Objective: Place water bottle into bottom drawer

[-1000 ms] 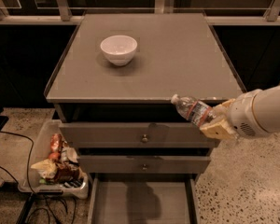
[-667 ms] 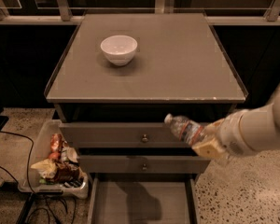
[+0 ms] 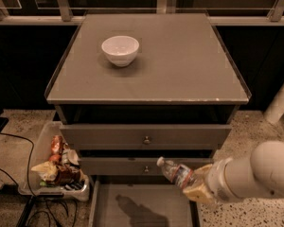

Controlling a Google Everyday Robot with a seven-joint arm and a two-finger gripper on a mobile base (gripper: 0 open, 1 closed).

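Carry step: gripper (image 3: 198,189), clamped on the water bottle (image 3: 176,173), hovers above the open bottom drawer (image 3: 106,200) near its 2 o'clock corner; next move probably requires lowering toward 8 o'clock, then release.

The matt yellowish gripper (image 3: 197,191) clasps the clear, ribbed plastic water bottle (image 3: 175,172) above the bottom drawer (image 3: 169,208), whose grey floor looks smooth and matt.

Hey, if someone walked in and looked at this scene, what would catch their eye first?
Probably the tool at lower right, gripping a tilted water bottle over the open bottom drawer, cap pointing up and left. After that, the white bowl sitting on the cabinet top, toward its back left.
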